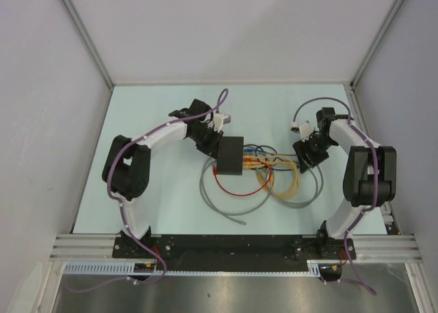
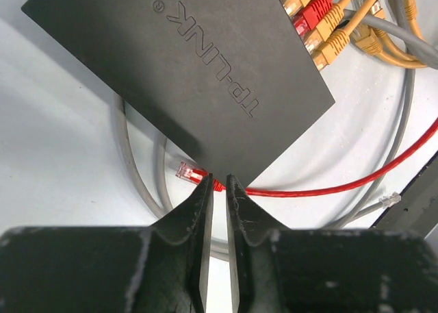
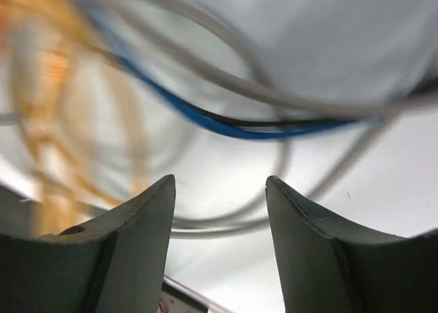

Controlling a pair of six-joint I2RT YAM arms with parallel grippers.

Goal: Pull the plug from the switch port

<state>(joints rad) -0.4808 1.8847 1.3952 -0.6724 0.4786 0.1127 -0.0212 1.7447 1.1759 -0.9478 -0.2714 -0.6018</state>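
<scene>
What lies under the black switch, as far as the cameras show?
In the left wrist view, grey cable goes in under the edge of the switch, and the red cable with its loose clear plug lies at one corner. How they run beneath is covered.

Encl. on three sides. Back wall (image 1: 233, 25), L wall (image 1: 37, 121), R wall (image 1: 414, 87): plain matte panels, pale grey w/ faint lilac cast. Alu profile posts run along both rear corners, L (image 1: 82, 35) and R (image 1: 383, 35), slanting outward in top view. Table (image 1: 267, 111): smooth, pale mint-white, reads near white in the wrist views. Near edge: grooved alu rail (image 1: 82, 246) at L and R ends only, wide black band between; just below it a white slotted strip (image 1: 96, 266). Below that a brushed-metal surface (image 1: 226, 296), dull grey w/ soft reflections. Light: even, diffuse, from above; shadows faint, soft-edged.
</scene>
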